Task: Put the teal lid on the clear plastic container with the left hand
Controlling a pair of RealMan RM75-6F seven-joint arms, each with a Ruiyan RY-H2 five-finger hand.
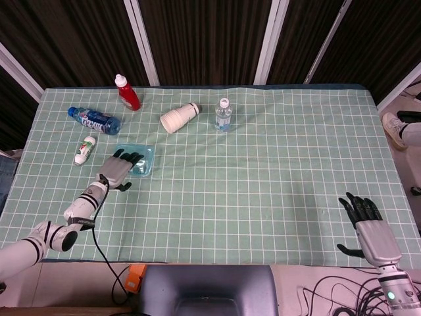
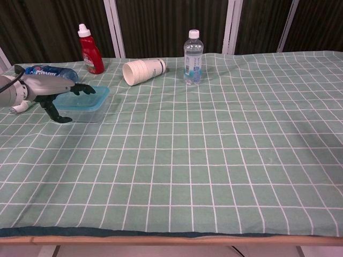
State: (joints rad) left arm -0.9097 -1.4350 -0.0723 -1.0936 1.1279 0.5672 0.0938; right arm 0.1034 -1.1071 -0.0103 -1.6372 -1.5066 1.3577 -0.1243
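Observation:
The teal lid lies flat on top of the clear plastic container, at the left of the table. My left hand is at the container's near-left side. Its dark fingers stretch out over the lid's edge and touch it, while the thumb hangs down beside the container wall. It grips nothing that I can see. My right hand hovers at the table's near right corner with fingers spread and nothing in it; only the head view shows it.
Left of the container lie a blue bottle and a small white bottle. A red bottle, a tipped stack of paper cups and a water bottle stand further back.

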